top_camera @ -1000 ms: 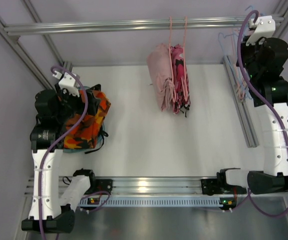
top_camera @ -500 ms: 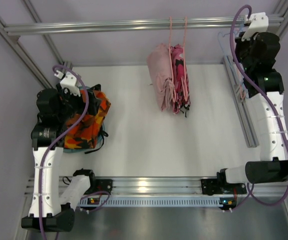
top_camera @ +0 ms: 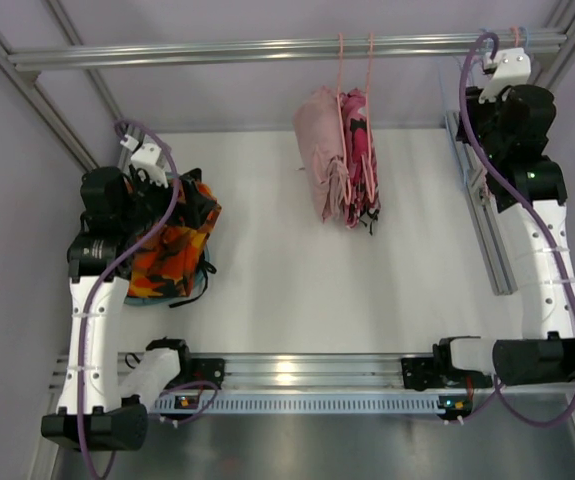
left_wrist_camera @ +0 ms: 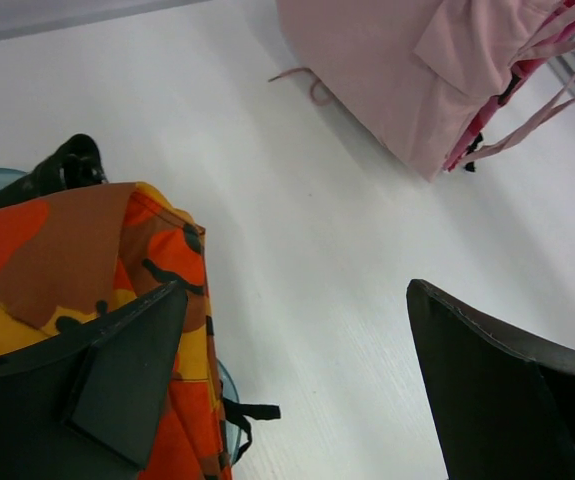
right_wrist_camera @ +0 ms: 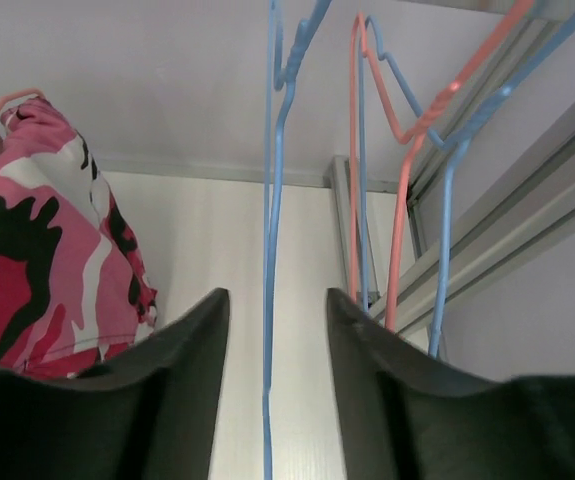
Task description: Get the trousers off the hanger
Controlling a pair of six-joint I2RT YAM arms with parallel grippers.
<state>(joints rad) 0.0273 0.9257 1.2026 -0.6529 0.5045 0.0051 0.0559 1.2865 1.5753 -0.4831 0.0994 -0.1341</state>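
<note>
The orange camouflage trousers lie bunched on the white table at the left. A round teal tub's edge and black straps show from under them in the left wrist view. My left gripper hovers over their far end, open and empty. The pale pink trousers hang from the top rail on a pink hanger and also show in the left wrist view. My right gripper is raised at the rail, open, with a blue hanger wire between its jaws.
Pink camouflage trousers hang beside the pale pink pair and show in the right wrist view. Several empty blue and salmon hangers hang at the right end of the rail. An aluminium side rail runs along the table's right edge.
My right arm has come down slightly beside the empty hangers at the rail. My left wrist has shifted slightly away and right over the orange trousers.
</note>
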